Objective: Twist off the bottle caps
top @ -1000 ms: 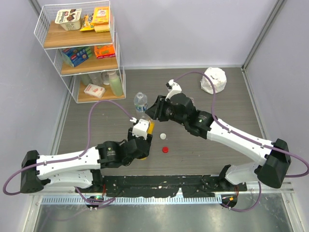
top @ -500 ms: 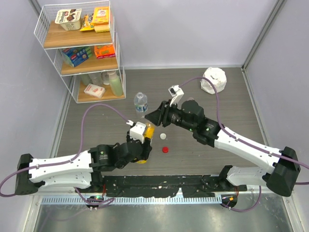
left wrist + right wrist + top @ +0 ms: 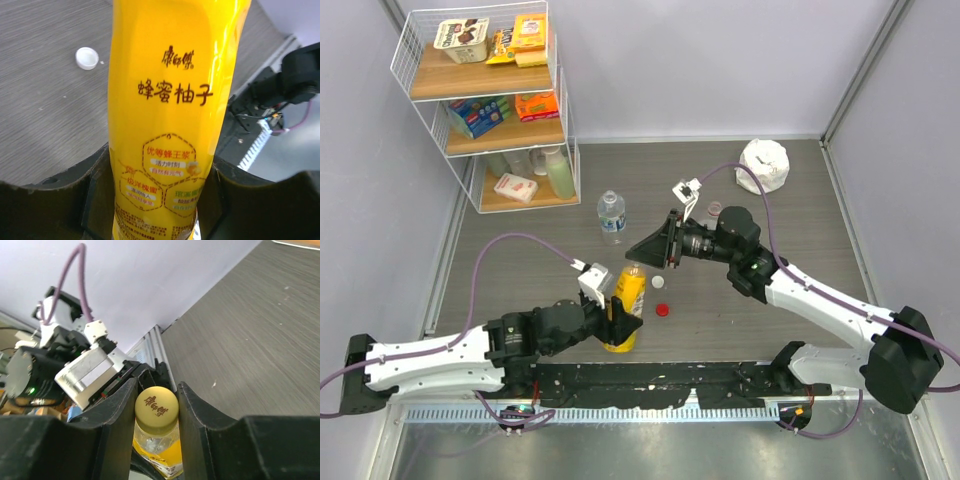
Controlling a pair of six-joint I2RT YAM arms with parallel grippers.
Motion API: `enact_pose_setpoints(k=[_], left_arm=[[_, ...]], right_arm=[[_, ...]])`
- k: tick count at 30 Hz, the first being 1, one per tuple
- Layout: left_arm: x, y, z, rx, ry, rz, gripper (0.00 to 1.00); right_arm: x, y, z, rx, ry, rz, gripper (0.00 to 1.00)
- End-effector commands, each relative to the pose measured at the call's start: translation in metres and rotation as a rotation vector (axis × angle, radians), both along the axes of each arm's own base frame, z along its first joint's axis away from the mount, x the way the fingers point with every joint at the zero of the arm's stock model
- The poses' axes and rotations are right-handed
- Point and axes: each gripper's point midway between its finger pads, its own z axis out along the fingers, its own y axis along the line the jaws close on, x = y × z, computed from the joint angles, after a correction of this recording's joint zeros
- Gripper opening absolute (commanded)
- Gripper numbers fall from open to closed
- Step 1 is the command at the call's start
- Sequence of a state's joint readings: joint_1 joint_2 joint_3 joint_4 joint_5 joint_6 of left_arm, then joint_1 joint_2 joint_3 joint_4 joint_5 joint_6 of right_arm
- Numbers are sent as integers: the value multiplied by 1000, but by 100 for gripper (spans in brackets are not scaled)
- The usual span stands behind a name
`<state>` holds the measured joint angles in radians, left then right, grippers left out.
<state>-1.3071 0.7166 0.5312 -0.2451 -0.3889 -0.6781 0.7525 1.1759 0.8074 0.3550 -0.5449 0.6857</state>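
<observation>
Since a second ago, the left arm has drawn back toward the near edge of the tabletop (image 3: pixel 800 200), and the right arm has followed it. The left hand (image 3: pixel 620 322) pinches the yellow honey-pomelo drink bottle (image 3: pixel 172 100) low on its body, one dark finger on each side. The bottle stands nearly upright, and we cannot tell whether its base touches the tabletop. The right hand (image 3: pixel 647 249) reaches in from the right. Its fingers (image 3: pixel 117 415) press against both sides of the yellow cap (image 3: pixel 156 403), which is still on the bottle's neck. The white cap (image 3: pixel 658 282) and red cap (image 3: pixel 662 309) lie loose just right of the bottle. An uncapped water bottle (image 3: pixel 611 215) with a blue-white label stands farther back.
</observation>
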Motion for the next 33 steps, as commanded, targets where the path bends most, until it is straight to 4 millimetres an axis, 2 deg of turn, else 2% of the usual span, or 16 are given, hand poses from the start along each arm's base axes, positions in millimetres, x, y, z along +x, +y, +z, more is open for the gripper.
enact_pose_setpoints(k=[1,5,8,13,19,21,22,23,24,25,26,27,29,31,33], left_arm=[[-10,-6,16,-159,15,-40,0],[-19,-7,28,-272,14,-90,0],[-26,-7,28,-322,22,-120,0],[-29,-8,37,-410,27,-126,0],[-29,-7,30,-410,37,-121,0],[-28,-7,27,-395,42,-119,0],[-28,-8,25,-385,45,-118,0],[-28,-8,23,-374,47,-117,0],[-28,-9,22,-367,49,-114,0],[-27,-9,20,-355,52,-112,0],[-26,-10,20,-348,51,-110,0],[-26,-10,19,-337,52,-111,0],[-26,-11,16,-313,55,-110,0],[-24,-12,14,-285,54,-105,0],[-22,-11,8,-247,57,-93,0]], right_arm=[[-26,-10,62,202,-129,154,2],[-32,-12,65,222,-165,184,1],[-36,-15,70,259,-183,197,1],[-44,-19,82,326,-216,222,2],[-40,-23,92,365,-242,199,2],[-35,-24,94,368,-238,179,8],[-32,-25,94,366,-238,170,13],[-31,-26,96,371,-246,155,26],[-25,-27,97,376,-246,126,35],[-24,-28,97,374,-240,111,52],[-17,-31,99,374,-247,74,59],[-14,-32,97,360,-233,54,73],[-3,-34,95,335,-220,-17,88],[10,-37,91,290,-205,-96,96],[24,-39,85,235,-180,-167,97]])
